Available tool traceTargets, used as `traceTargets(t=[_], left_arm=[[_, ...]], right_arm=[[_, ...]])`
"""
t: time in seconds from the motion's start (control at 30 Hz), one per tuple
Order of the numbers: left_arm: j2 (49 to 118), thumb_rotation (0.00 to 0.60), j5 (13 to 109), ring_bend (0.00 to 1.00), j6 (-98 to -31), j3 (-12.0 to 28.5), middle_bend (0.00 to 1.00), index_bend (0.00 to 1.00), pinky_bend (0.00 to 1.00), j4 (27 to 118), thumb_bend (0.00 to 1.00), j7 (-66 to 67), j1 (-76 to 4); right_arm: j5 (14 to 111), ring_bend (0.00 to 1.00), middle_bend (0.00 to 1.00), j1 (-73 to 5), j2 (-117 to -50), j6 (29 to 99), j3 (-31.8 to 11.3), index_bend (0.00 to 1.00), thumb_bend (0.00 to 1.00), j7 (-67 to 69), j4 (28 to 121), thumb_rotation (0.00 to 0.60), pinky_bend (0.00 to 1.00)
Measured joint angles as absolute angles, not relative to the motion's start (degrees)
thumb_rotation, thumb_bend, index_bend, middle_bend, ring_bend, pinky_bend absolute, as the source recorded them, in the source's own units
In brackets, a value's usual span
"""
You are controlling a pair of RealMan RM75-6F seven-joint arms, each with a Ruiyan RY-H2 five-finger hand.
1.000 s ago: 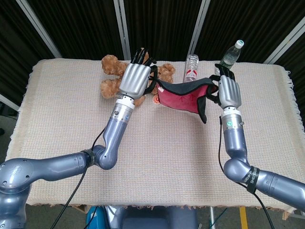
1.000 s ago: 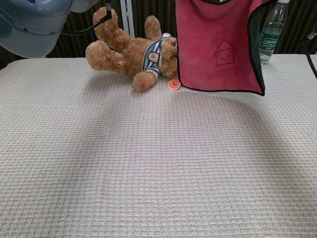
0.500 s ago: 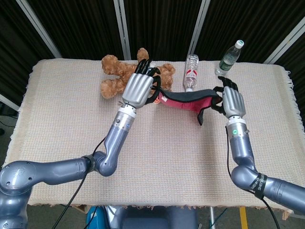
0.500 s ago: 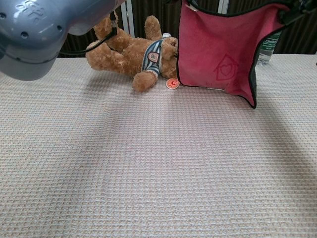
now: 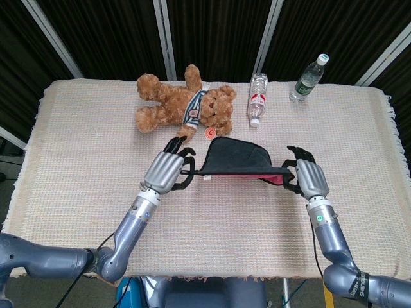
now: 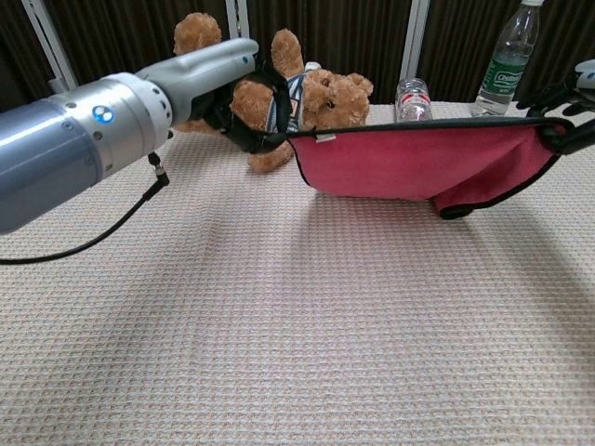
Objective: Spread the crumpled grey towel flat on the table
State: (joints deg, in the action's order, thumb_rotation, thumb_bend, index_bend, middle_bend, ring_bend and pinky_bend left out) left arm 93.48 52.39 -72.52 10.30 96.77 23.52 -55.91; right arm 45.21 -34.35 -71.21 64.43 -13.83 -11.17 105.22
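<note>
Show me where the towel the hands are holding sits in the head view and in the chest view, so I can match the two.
Head view: the towel hangs mid-table, dark side up, held between the left hand and right hand.
Chest view: the towel spans upper centre to right edge, red side showing.
Shared landmark: the teddy bear lying behind it.

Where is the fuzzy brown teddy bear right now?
In the head view the fuzzy brown teddy bear lies at the table's far edge, left of the lying clear plastic bottle and behind the stretched red-and-dark towel.
</note>
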Motion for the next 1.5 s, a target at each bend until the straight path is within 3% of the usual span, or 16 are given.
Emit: traceTargets(t=[0.93, 1.5], left_arm=[[88.69, 0.600, 64.93, 0.00, -76.48, 0.56, 0.28, 0.60, 0.00, 107.68, 0.51, 22.53, -43.95], [90.97, 0.600, 68.45, 0.00, -74.59, -0.82, 0.28, 0.60, 0.00, 106.19, 0.51, 21.66, -40.52]], right_arm=[[63.05, 0.00, 0.13, -23.23, -72.03, 69.13, -1.88, 0.61, 0.61, -6.08, 108.00, 0.600, 0.00], [65.84, 0.00, 0.13, -20.13, -75.97, 68.42, 0.51, 0.62, 0.61, -4.55, 102.64, 0.600, 0.00]])
